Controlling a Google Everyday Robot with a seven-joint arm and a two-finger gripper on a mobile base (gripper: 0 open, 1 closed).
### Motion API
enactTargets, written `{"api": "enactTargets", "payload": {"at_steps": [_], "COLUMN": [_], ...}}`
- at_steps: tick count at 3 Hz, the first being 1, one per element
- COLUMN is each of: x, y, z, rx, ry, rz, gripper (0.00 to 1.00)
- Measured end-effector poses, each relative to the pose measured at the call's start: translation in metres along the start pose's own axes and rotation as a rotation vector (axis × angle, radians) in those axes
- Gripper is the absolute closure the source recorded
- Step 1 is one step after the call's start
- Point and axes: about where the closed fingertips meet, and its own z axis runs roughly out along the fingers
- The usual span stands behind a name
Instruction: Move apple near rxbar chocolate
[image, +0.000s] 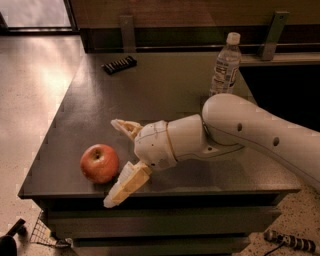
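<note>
The two tan fingers (129, 181) are seen spread wide apart, one reaching toward the table's middle, the other angled down toward the front edge. Nothing is pinched between them. The gripper (111, 162) is held low over the front left part of the dark table (165, 95), opened toward the apple (99, 163). The apple's right side lies within the gap, just beside the nearer finger; whether it is touched cannot be told. The red apple, marked with yellowish patches, rests on the table near the front left corner. Behind the fingers, the white wrist and arm (250, 130) are stretched in from the right. The rxbar chocolate (119, 65) is found lying flat at the table's far left, well apart from the apple. A clear water bottle (226, 65) stands upright at the far right.
</note>
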Motion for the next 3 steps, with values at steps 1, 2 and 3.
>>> {"api": "enactTargets", "payload": {"at_steps": [1, 2, 3], "x": [-0.0074, -0.0096, -0.0107], "y": [0.0084, 0.0103, 0.0113], "z": [0.0176, 0.0206, 0.0218], "rx": [-0.035, -0.042, -0.045], "ry": [-0.055, -0.061, -0.061], "rz": [0.0, -0.002, -0.005], "gripper": [0.18, 0.41, 0.64]}}
